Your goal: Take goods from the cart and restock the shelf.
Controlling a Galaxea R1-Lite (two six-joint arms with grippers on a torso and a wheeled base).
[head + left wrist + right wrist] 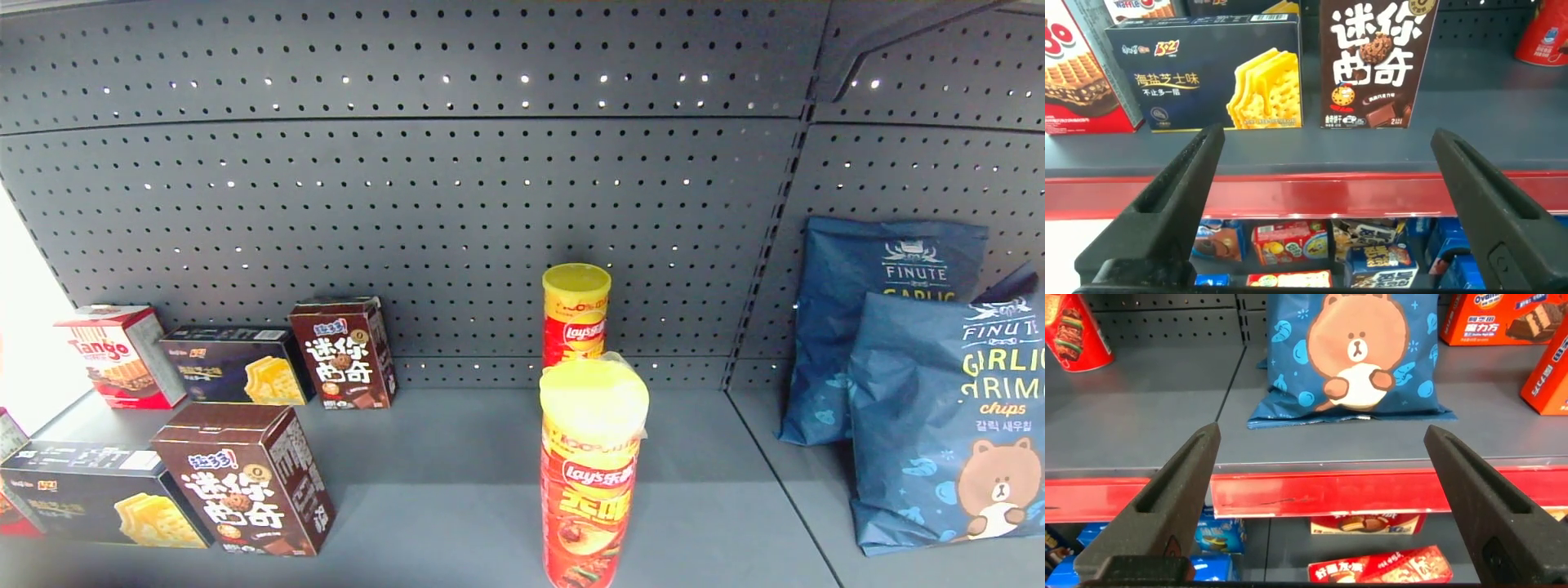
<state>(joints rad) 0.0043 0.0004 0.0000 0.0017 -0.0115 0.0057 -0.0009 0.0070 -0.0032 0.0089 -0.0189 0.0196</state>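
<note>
Facing the shelf (457, 457) at the level of its red front lip (1306, 196), the left gripper (1327, 135) has its fingers spread wide with nothing between them. Just past the lip stand a dark cracker box (1208, 73) and a brown cookie box (1376, 61), side by side near the front edge at the shelf's left end. The right gripper (1323, 431) is likewise wide and empty, facing a blue bear-print chip bag (1351, 359) near the front edge at the right end. A second blue bag (865, 286) leans on the back panel behind it. Mid-shelf, the front chip can (589, 482) stands upright at the front edge, and the rear chip can (575, 314) stands upright at the back panel. Along the back at left sit a second cookie box (344, 355), a second cracker box (233, 367) and a red wafer box (118, 355).
</note>
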